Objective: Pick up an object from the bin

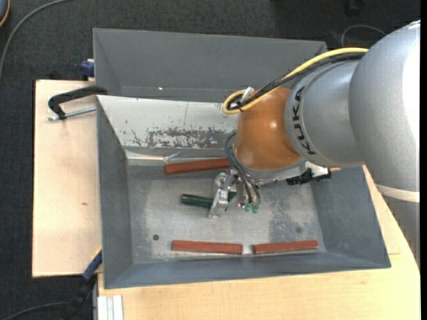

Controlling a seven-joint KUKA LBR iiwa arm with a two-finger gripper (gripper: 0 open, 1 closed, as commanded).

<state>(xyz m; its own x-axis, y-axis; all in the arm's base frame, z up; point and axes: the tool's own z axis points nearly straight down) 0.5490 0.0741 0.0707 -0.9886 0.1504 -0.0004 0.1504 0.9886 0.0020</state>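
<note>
My gripper (233,205) hangs low over the middle of the bin floor, under the orange wrist cover. Its two fingers stand apart, and I see the end of a dark green stick between them. This short dark green stick (195,200) lies flat mostly left of the gripper, with its right end just past the left finger (218,204). A red-brown stick (197,167) lies along the foot of the back wall, behind and left of the gripper.
Two more red-brown sticks lie end to end along the front wall, one left (207,247) and one right (285,247). A small dark speck (156,238) sits on the floor at front left. The arm covers the bin's right rear part.
</note>
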